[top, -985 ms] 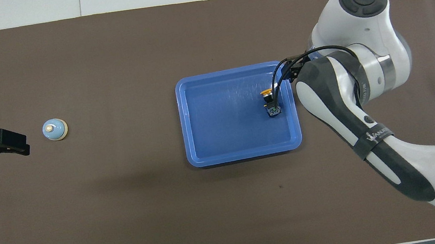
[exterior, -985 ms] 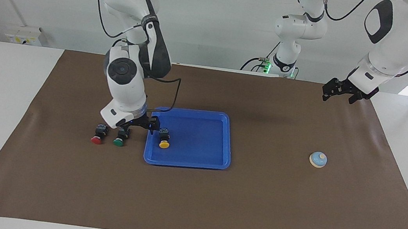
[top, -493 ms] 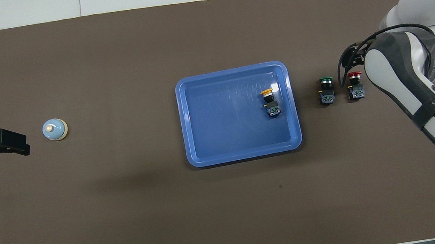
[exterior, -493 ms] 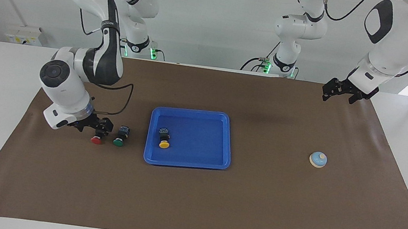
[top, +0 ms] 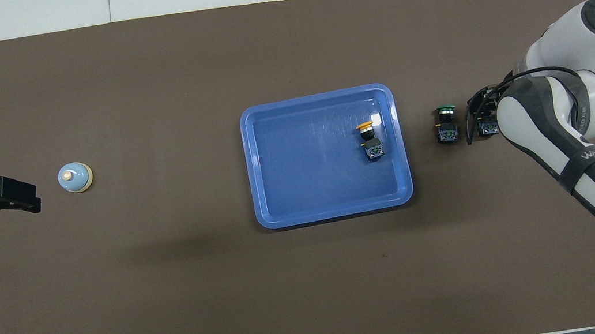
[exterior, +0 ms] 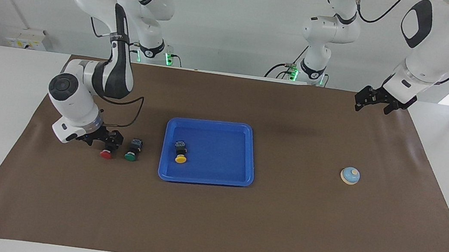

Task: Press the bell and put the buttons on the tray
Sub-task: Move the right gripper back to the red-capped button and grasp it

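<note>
The tray (exterior: 246, 155) sits mid-table w/ the yellow button (exterior: 180, 153) lying in it. The red button (exterior: 107, 149) and green button (exterior: 132, 151) lie beside it. Each is small, hard, light; best pinched by the black block. The right gripper (exterior: 110, 139), spread apart, is set at red; 1 s ago it was over the tray. The left gripper (exterior: 373, 100), apart, waits over the mat's edge; the bell (exterior: 350, 175) lies near.

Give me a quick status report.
Right tool open at red button. Left tool open, waiting. Yellow button in tray; green button outside.
</note>
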